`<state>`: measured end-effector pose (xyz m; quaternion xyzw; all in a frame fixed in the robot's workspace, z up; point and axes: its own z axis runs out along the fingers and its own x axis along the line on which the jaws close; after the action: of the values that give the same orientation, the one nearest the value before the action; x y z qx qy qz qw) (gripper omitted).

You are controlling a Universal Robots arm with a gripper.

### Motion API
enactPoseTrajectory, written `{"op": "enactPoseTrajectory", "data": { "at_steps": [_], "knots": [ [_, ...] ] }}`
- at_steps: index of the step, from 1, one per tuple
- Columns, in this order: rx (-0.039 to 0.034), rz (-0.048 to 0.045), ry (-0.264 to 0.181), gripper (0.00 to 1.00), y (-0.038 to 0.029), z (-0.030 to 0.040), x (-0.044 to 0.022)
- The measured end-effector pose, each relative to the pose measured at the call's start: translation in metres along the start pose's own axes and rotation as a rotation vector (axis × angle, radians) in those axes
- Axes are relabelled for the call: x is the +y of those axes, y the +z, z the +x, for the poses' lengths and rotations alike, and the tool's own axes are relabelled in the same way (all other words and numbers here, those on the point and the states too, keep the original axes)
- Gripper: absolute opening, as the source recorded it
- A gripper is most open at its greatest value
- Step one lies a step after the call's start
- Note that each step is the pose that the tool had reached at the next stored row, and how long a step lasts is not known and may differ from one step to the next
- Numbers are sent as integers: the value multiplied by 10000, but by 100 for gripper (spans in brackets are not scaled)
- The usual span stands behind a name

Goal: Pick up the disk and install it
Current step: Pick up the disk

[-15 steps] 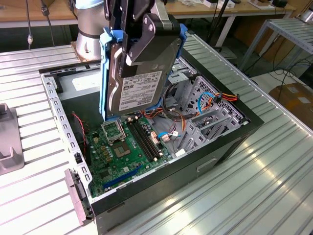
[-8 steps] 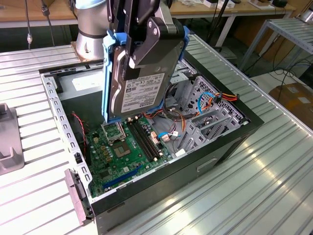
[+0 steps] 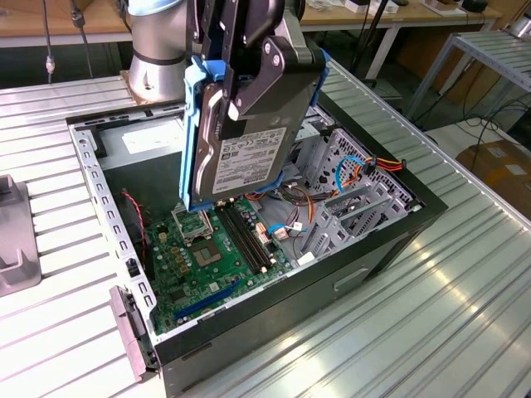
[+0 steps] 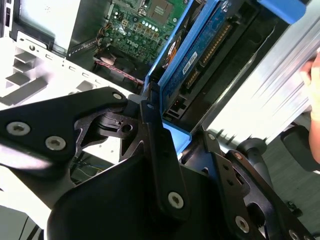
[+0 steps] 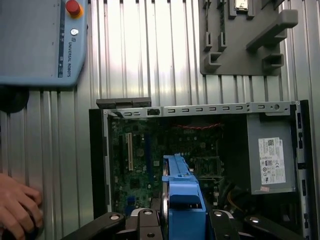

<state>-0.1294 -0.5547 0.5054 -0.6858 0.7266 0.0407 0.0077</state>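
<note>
gripper (image 3: pixel 253 87) was clamped on the disk (image 3: pixel 249 157), which hung on edge above the open case (image 3: pixel 348 282), long axis pointing down into it.

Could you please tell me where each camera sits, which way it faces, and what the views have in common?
Exterior view: off the arm, looking down at the open computer case; the arm and its gripper, clamped on the disk, show.
First wrist view: on the arm, looking straight down into the case; the gripper shows, plus a person's hand nearby.
Second wrist view: on the arm, looking along the gripper past the disk's edge to the circuit board.
Shared: all three show the disk above the case.
</note>
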Motion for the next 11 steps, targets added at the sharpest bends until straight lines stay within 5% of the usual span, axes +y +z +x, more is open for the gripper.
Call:
{"op": "enactPoseTrajectory", "data": {
  "at_steps": [11],
  "knots": [
    [-1,0,0,37,23,30,-127]
  ]
}}
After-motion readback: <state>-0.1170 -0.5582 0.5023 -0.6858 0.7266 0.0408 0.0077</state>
